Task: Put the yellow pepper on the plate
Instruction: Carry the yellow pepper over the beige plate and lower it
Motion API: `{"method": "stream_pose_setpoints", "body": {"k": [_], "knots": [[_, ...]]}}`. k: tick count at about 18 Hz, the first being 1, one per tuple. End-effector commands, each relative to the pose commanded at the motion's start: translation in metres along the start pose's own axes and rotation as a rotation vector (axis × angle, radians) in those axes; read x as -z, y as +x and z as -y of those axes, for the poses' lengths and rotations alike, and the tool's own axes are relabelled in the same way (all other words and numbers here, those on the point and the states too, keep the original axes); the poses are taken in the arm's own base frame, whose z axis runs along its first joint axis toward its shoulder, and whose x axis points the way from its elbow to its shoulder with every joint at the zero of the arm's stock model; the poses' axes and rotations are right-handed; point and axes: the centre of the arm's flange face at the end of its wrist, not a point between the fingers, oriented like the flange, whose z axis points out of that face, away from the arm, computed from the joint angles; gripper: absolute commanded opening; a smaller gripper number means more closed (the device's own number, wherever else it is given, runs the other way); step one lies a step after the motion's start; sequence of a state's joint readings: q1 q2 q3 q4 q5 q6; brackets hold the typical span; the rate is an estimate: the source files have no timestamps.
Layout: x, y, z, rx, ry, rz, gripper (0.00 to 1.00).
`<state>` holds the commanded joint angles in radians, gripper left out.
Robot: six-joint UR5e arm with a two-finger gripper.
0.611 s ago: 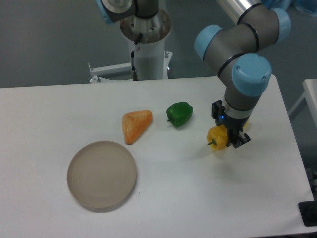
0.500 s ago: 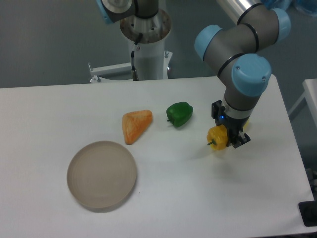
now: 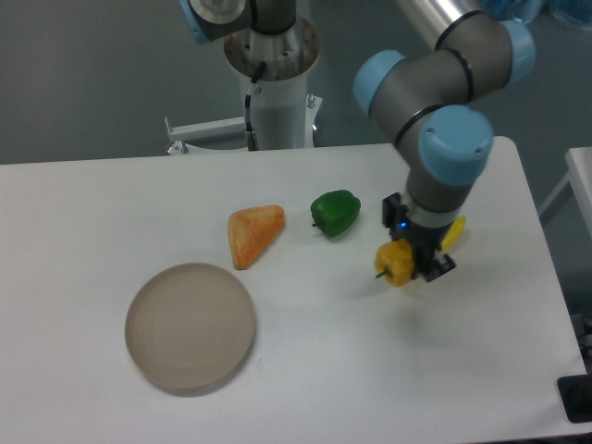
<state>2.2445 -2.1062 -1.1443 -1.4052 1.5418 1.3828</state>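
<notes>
The yellow pepper (image 3: 394,263) is small and lobed, with its dark stem pointing left. My gripper (image 3: 407,263) is shut on it and holds it well above the white table, right of centre. The plate (image 3: 191,325) is a round beige-grey dish lying at the front left, far from the gripper and with nothing on it.
A green pepper (image 3: 335,213) lies on the table just up and left of the gripper. An orange wedge-shaped piece (image 3: 253,233) lies between it and the plate. A slim yellow piece (image 3: 453,231) peeks out behind the gripper. The robot base (image 3: 274,74) stands behind the table.
The gripper has moved a little to the left with the yellow pepper in it. The other things have not moved.
</notes>
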Motion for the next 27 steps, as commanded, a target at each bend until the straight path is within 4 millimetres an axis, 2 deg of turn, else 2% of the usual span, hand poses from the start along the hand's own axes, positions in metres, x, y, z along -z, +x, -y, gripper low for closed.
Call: {"method": "stream_pose_setpoints", "body": {"k": [1,2,5,8,11,13,15,17,19,20,22,23,24,27], "knots": [[0.0,0.007,0.014,0.022,0.01,-0.003,0.04],[-0.003,0.021,0.039,0.036,0.011,-0.012,0.04],[-0.017,0.051,0.093,0.059,0.011,-0.026,0.04],[-0.027,0.076,0.134,0.114,0.012,-0.025,0.03],[-0.035,0.095,0.165,0.126,0.033,0.007,0.04],[-0.05,0.11,0.187,0.122,0.029,0.009,0.04],[-0.079,0.133,0.22,0.104,0.009,-0.021,0.04],[-0.103,0.143,0.237,0.111,-0.008,-0.048,0.05],[-0.115,0.156,0.251,0.086,-0.017,-0.063,0.14],[-0.117,0.157,0.252,0.085,-0.018,-0.064,0.19],[-0.118,0.156,0.253,0.08,-0.016,-0.059,0.36],[-0.119,0.157,0.253,0.08,-0.017,-0.061,0.81],[-0.12,0.158,0.252,0.083,-0.024,-0.059,1.0],[-0.111,0.156,0.25,0.101,-0.017,-0.026,1.0]]}}
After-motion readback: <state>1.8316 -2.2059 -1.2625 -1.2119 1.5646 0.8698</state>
